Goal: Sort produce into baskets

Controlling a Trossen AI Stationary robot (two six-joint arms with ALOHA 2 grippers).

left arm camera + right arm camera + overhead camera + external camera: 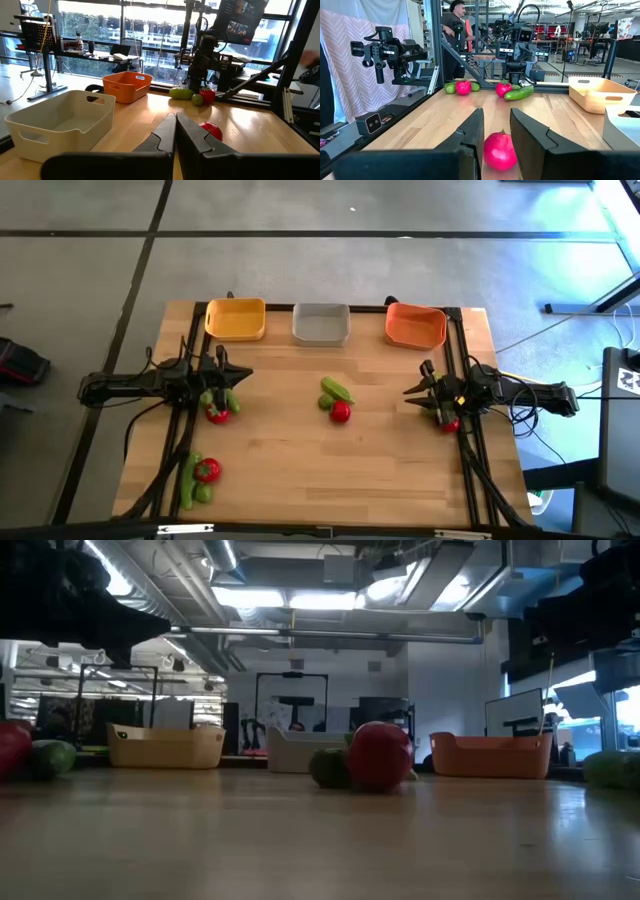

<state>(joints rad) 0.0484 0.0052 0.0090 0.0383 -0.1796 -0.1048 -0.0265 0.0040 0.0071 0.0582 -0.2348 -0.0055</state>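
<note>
Starting at the left of the wooden desk (300,480), the left claw (222,376) hangs with its two dark fingers pressed together on nothing, as the left wrist view shows. Just beside it lie a red tomato (218,414) and some green pieces (222,399), probably a cucumber and a lime, though the high view is too coarse to be sure. A second cluster sits near the front-left corner: a long cucumber (187,478), a tomato (207,470) and a small lime (204,493), all smooth, glossy and toy-like.

Along the far edge stand the three baskets in a row: yellow basket (236,319), grey basket (321,323), orange basket (415,325). They are shallow plastic trays with rounded corners and cut-out handles, set apart so each can take one kind of produce. All three look empty, so sorting seems barely begun.

At mid-desk a curved cucumber (337,390), a lime (325,403) and a round tomato with a green top (340,413) touch one another.

On the right, the right claw (495,130) is raised well above the desk with its fingers parted narrowly over a tomato (499,150), which rests on the wood below. The fingers do not appear to press it yet, so I judge the claw to be empty; the round, slick shape could roll if pinched off-centre.
</note>
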